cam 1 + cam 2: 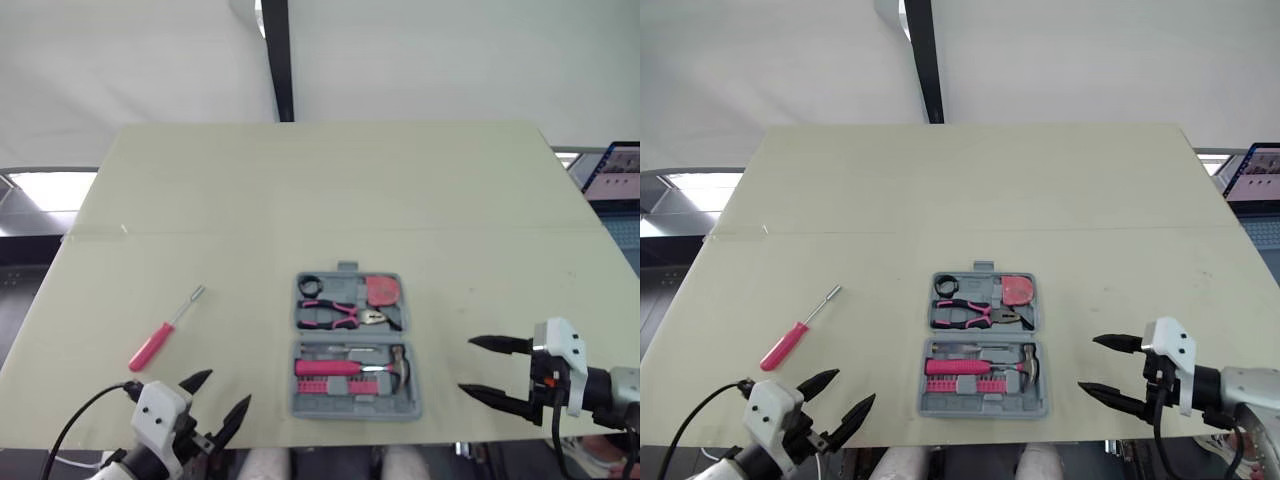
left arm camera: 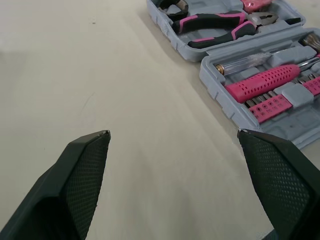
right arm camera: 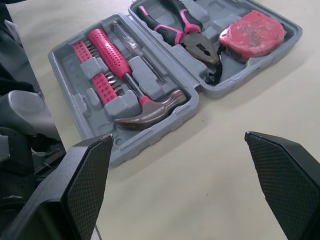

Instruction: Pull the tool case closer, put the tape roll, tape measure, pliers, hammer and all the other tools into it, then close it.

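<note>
Left gripper [image 1: 224, 390] hovers over the near edge of the table [image 1: 300, 190], fingers spread wide, holding nothing; right gripper [image 1: 468, 365] is equally wide and empty, just right of the open grey tool case [image 1: 352, 409]; the case's far half holds tape roll [image 1: 310, 285], pliers [image 1: 340, 316] and tape measure [image 1: 382, 290]; its near half holds the hammer [image 1: 398, 364]; a pink-handled screwdriver [image 1: 165, 330] lies loose to the left.
</note>
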